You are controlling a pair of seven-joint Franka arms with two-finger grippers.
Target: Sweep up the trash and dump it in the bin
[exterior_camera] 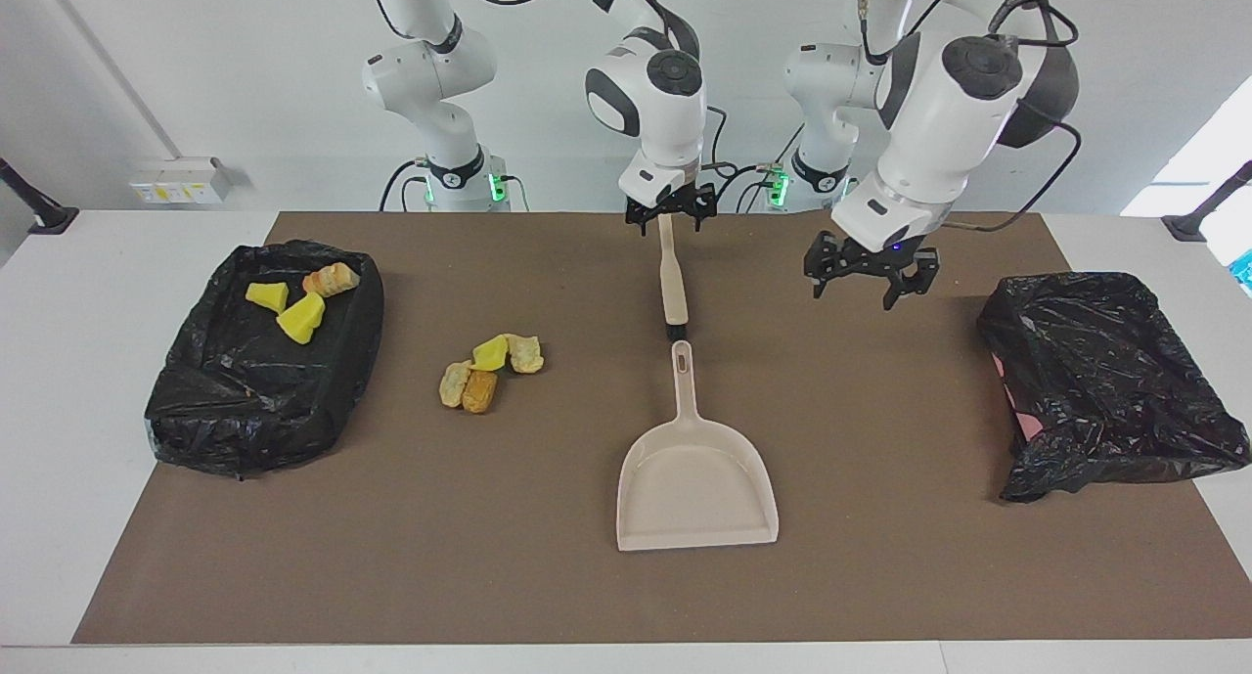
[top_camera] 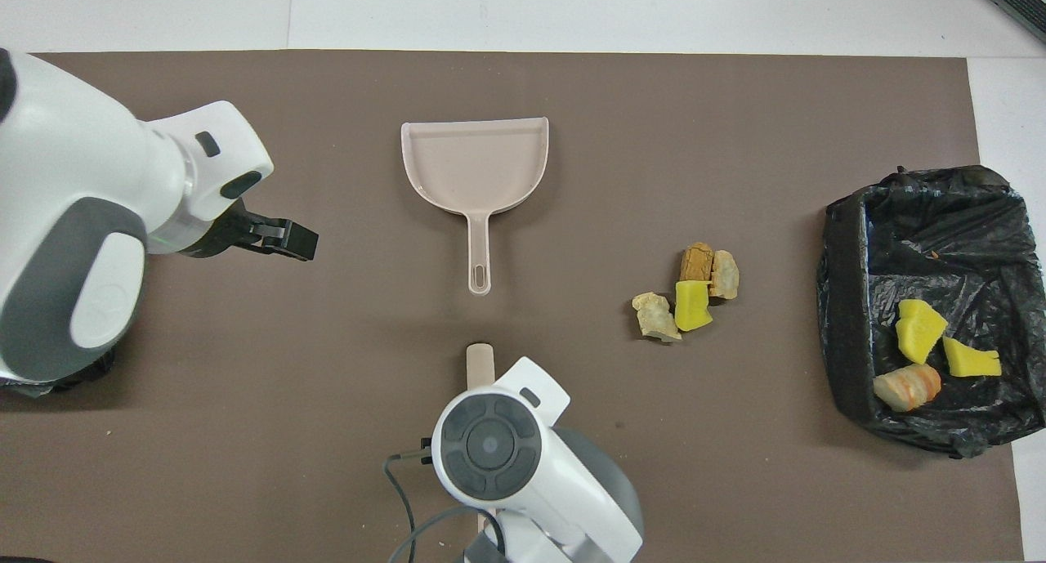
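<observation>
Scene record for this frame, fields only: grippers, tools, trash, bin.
right gripper: open, over the brush handle, holding nothing
left gripper: open, empty, over the mat
brush: flat on mat, nearer the robots than the dustpan
dustpan: empty, handle toward robots
trash: four scraps on mat, three in the bin
bin: black-lined, right arm's end

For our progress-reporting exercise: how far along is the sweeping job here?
Done: three scraps lie in the bin. In hand: nothing; the dustpan sits empty, the right end effector open over the brush, the left end effector open over the mat. Left: the trash pile on the mat needs sweeping and dumping.
</observation>
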